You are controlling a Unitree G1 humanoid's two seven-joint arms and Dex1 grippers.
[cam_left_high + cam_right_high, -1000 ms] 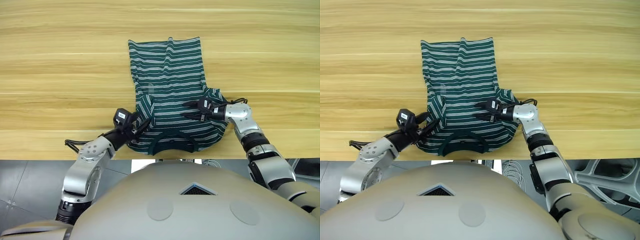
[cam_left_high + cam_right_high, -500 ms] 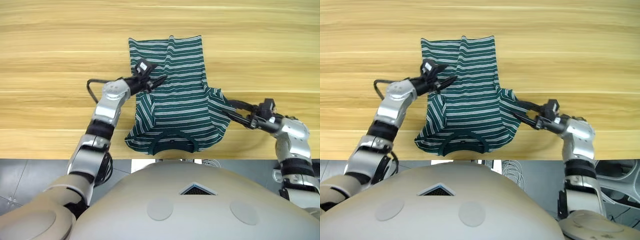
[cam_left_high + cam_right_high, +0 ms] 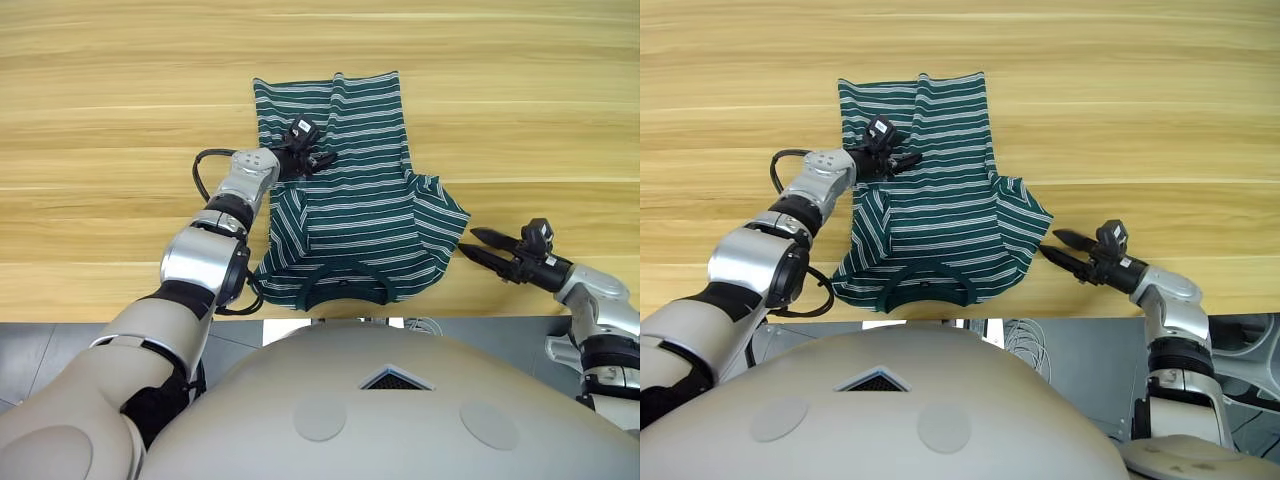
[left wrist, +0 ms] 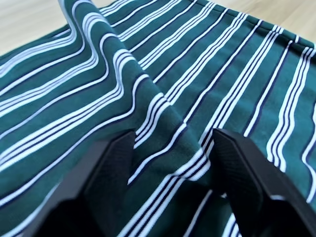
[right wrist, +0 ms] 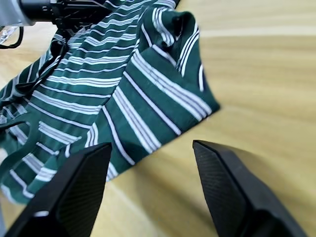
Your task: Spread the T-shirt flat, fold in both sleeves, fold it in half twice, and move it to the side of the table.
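Note:
A dark green T-shirt with white stripes (image 3: 350, 200) lies rumpled on the wooden table (image 3: 120, 120), its collar (image 3: 345, 280) at the near edge and its hem at the far side. My left gripper (image 3: 322, 160) rests on the shirt's far left part, open, its fingers (image 4: 106, 170) straddling a raised fold of the fabric (image 4: 163, 113). Off the shirt to the right, my right gripper (image 3: 467, 242) is open over bare wood beside the right sleeve (image 5: 168, 94), with nothing between its fingers (image 5: 81, 180).
The table's near edge (image 3: 100, 318) runs just below the collar, with grey floor beyond it. Bare wood stretches to the left, right and far side of the shirt. A black cable loops off my left wrist (image 3: 205, 170).
My left arm has swung from the shirt's near left corner up to its far left part. My right gripper has pulled back from over the shirt to the bare table on the right.

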